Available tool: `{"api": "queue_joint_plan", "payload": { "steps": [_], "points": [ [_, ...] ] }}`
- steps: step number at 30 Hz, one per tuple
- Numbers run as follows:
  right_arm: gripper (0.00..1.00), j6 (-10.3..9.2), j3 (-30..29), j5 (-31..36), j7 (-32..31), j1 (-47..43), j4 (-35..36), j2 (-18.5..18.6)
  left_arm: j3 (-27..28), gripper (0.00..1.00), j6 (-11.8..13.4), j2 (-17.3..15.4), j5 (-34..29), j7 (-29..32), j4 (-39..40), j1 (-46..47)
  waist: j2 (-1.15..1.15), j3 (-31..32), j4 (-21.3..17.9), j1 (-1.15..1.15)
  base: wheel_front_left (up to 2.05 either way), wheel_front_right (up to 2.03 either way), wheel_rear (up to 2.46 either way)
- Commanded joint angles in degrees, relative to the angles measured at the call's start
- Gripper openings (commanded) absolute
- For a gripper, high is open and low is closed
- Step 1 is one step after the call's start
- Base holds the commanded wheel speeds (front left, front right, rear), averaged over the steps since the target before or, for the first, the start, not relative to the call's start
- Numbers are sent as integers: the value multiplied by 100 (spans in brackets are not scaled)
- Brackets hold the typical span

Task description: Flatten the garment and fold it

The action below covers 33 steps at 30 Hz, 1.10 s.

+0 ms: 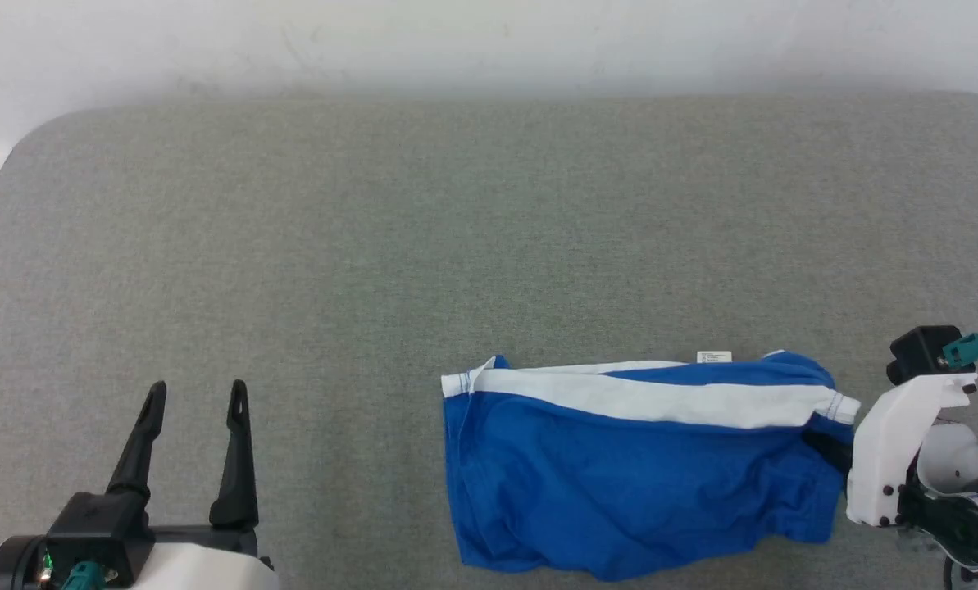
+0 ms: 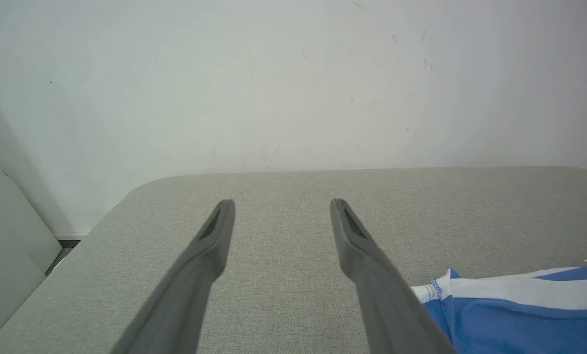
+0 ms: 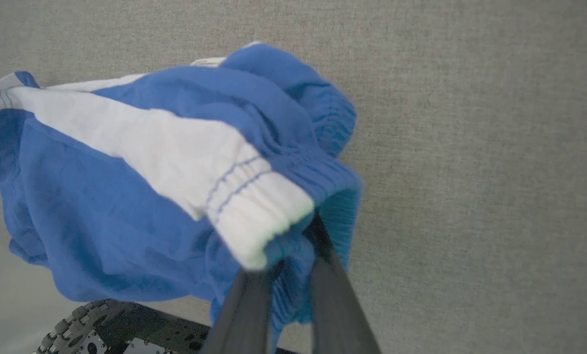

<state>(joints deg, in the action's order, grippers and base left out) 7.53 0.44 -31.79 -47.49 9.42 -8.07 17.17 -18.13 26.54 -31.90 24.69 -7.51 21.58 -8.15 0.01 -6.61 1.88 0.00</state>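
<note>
Garment (image 1: 620, 483) waistband clamped between right fingers (image 3: 330, 295), left fingers (image 1: 138, 447) wide apart, clear of the cloth

One garment (image 1: 620, 483), two grippers (image 1: 196, 395) (image 3: 288, 265), one grey table (image 1: 374, 246)

I see the grey table (image 1: 374, 246) steeply from overhead, left wrist low facing the wall (image 2: 273, 73), right wrist close over the garment (image 3: 126, 196) at the table's near edge, shared by all views.

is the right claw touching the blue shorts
Touching: right wrist view shows the right claw gripping the waistband of the blue and white fabric shorts.
</note>
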Motion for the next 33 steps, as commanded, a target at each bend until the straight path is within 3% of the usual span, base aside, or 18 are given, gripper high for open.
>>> {"api": "queue_joint_plan", "payload": {
  "steps": [1, 9, 12, 17, 23, 24, 25, 26, 27, 28, 33],
  "points": [
    [0, -4, -41, -28, -130, -58, 109, -28, 3, 100, 44, -20, -5, 15, 30, -57, -1, 25, -35, 0, 0, 0, 0],
    [0, -4, -102, -854, -1555, -139, 740, -844, -22, 100, 47, -31, 35, 58, 43, -111, -1, 95, -66, 0, 0, 0, 0],
    [0, -4, -28, -1049, -1751, -61, 771, -1194, -51, 100, 39, -24, 40, 81, 47, -89, -1, 100, -46, 0, 0, 0, 0],
    [0, -4, 399, -1043, -1410, 252, 395, -1411, -113, 100, 0, -3, 33, 107, 59, 23, -1, 15, 56, 0, 0, 0, 0],
    [2, -4, 1396, -1414, -433, 751, -460, -1426, -198, 100, -85, 59, 27, 89, 1, 245, -1, -167, 267, 0, 0, 0, 0],
    [24, -4, 1581, -1432, -308, 842, -594, -1427, -207, 100, -98, 72, 28, 79, -17, 283, -1, -200, 296, 0, 0, 0, 0],
    [40, -4, 1750, -1478, -200, 920, -712, -1427, -215, 100, -110, 84, 29, 65, -34, 317, -1, -234, 320, 0, 0, 0, 0],
    [47, -4, 1889, -1530, -62, 998, -825, -1427, -221, 100, -120, 99, 30, 49, -57, 349, -1, -260, 339, 0, 0, 0, 0],
    [81, -4, 2010, -1562, 87, 1071, -939, -1427, -229, 100, -128, 112, 32, 37, -84, 373, -1, -276, 352, 0, 0, 0, 0],
    [100, -4, 2162, -1541, 196, 1148, -1037, -1428, -234, 100, -134, 123, 35, 25, -104, 393, -1, -300, 361, 0, 0, 0, 0],
    [100, -4, 2756, -1700, 623, 1434, -1289, -1428, -249, 100, -142, 165, 44, -24, -177, 447, -1, -356, 355, 0, 0, 0, 0]
  ]
}}
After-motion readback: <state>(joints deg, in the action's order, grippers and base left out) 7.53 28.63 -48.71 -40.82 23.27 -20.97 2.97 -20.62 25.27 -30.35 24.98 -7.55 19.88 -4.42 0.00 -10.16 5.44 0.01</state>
